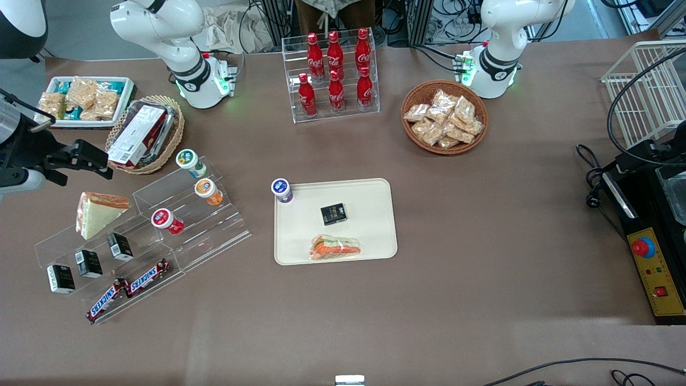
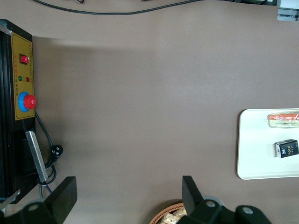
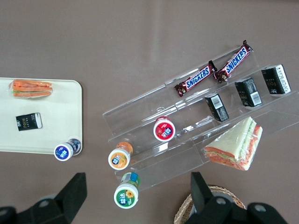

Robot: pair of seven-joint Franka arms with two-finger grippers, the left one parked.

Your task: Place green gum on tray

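The green gum (image 1: 190, 162) stands on the top step of a clear acrylic stand (image 1: 225, 217), white lid with a green-and-yellow label facing up. In the right wrist view it (image 3: 126, 193) shows between my two fingers, well below them. The cream-beige tray (image 1: 375, 193) lies mid-table, also seen in the right wrist view (image 3: 60, 116) and in the left wrist view (image 2: 257, 149). My gripper (image 1: 88, 158) hangs high at the working arm's end of the table, open and empty (image 3: 138, 200).
A purple bottle (image 1: 281, 188) stands at the tray's corner. A black box (image 1: 333, 213) and a sandwich (image 1: 335, 247) lie on the tray. The stand also holds orange and red bottles. A wicker basket (image 1: 144, 134) sits beside the green gum.
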